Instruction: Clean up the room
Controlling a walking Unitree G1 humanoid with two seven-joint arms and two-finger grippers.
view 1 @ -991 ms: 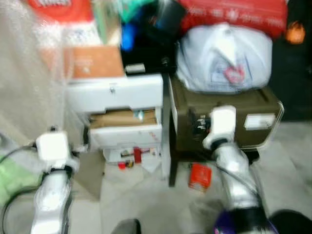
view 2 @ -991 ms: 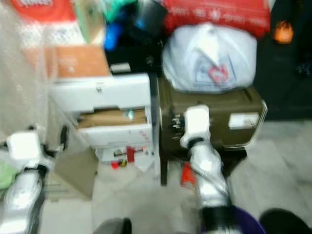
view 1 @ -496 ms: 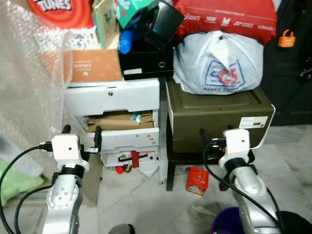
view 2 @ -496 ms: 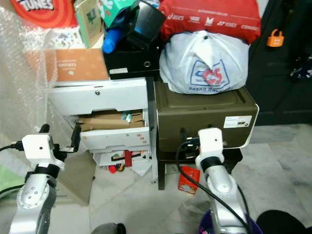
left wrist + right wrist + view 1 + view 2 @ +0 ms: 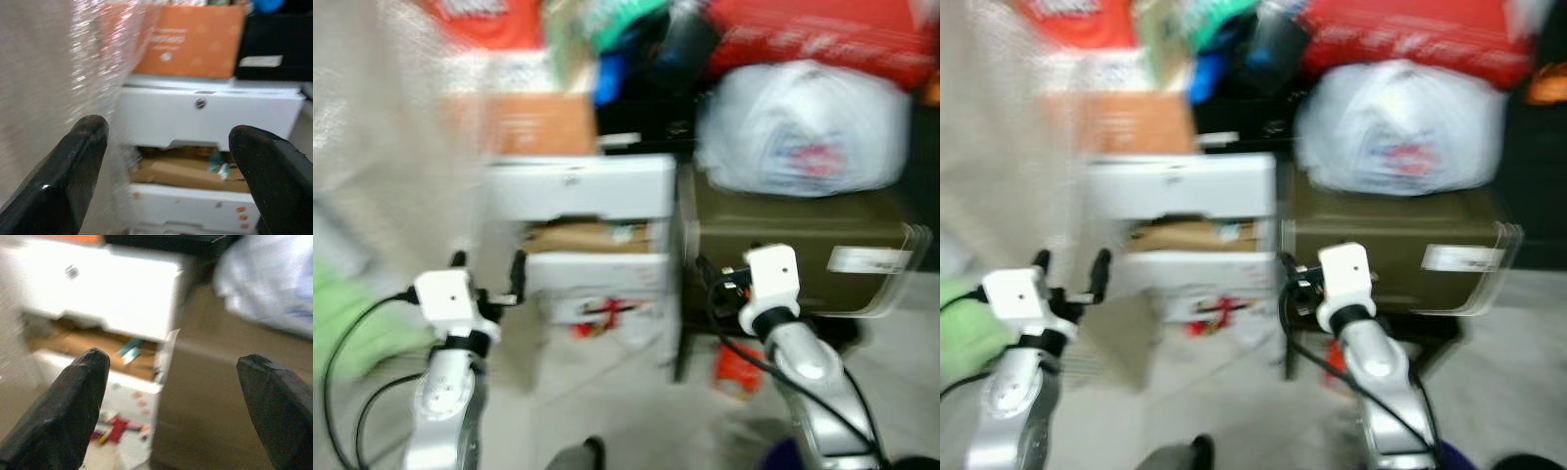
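The head views are blurring, so the robot is apparently walking or turning, and the step in hand reads as approach and search rather than a grasp. Both arms are being held up in front of the body. The left gripper (image 5: 166, 161) is pointing at the white drawer unit (image 5: 578, 191) with its fingers (image 5: 73, 166) spread wide and nothing between them. The right gripper (image 5: 171, 396) is likewise standing wide and empty, facing the seam where the white unit is meeting the dark olive cabinet (image 5: 773, 225).

The clutter to be tidied is lying low. A red carton (image 5: 736, 367) is sitting on the floor (image 5: 626, 421) under the front edge of the olive cabinet, just beside the right arm. More small red and yellow bits (image 5: 602, 315) are spilling around the foot of the white unit, too blurred to name. A drawer (image 5: 195, 171) is gaping partly open with brown cardboard and a scrap of green showing inside. On top of the olive cabinet a white plastic bag (image 5: 803, 127) is resting, with a red bag (image 5: 813, 34) above it; an orange box (image 5: 195, 39) is standing on the white unit's top.

The next move probably calls for the robot to settle, turn left, and reach one gripper toward the white unit, likely the right one to the open drawer.
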